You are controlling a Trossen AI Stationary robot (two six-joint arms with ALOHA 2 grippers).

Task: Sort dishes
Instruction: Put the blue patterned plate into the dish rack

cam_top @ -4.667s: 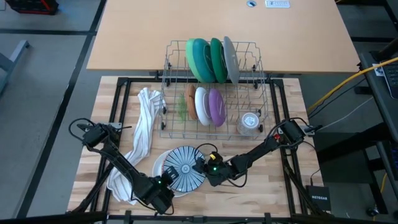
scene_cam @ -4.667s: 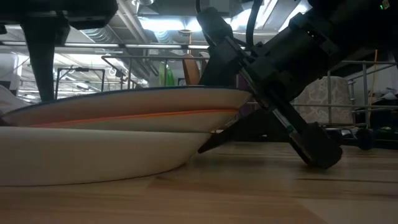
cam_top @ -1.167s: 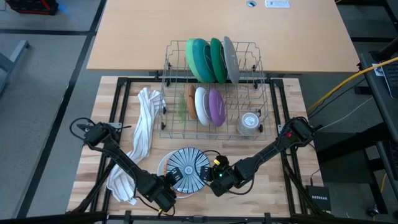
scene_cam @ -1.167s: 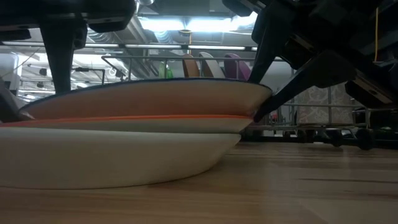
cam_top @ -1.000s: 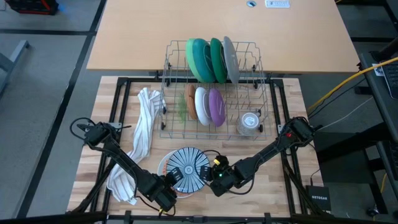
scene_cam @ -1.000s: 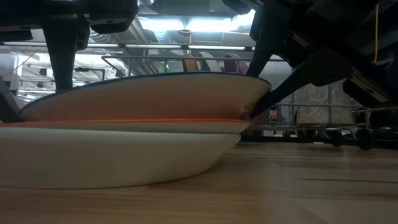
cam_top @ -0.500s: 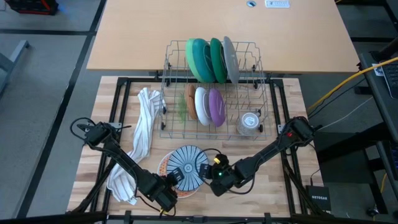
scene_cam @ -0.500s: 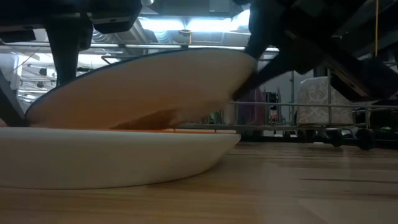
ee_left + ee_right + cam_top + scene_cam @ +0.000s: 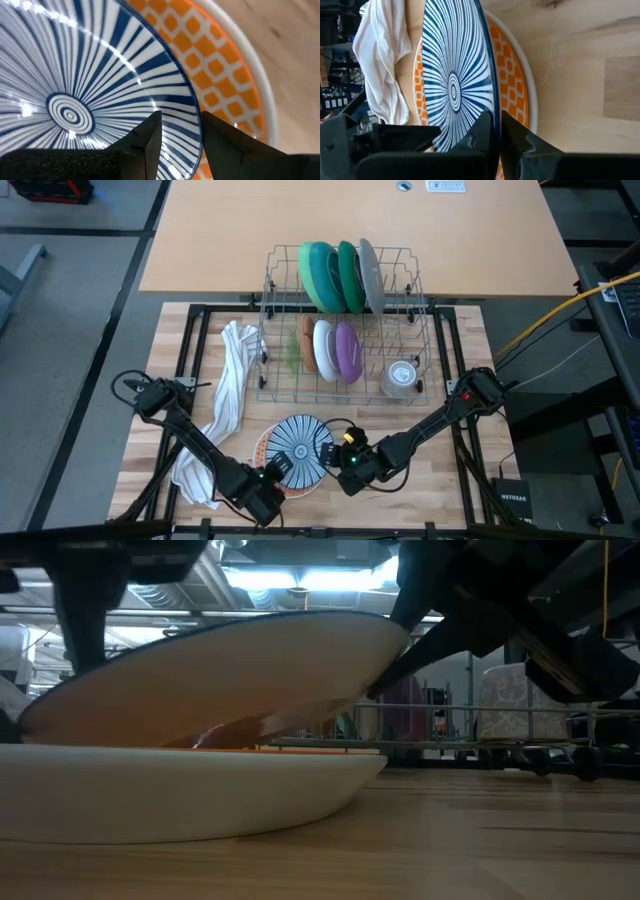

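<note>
From above, the striped plate (image 9: pixel 300 449) sits on the near stack before the rack (image 9: pixel 345 330), the right hand (image 9: pixel 335 460) clamped on its right rim; at desk (image 9: pixel 480 830) level it tilts off the orange plate (image 9: pixel 300 748); in its wrist view, the left hand (image 9: pixel 181 131) straddles its rim, fingers apart.

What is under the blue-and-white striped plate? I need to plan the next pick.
Under the tilted blue-and-white striped plate lies an orange patterned plate, resting in a white dish. The striped plate covers most of the orange one, so its centre cannot be seen.
</note>
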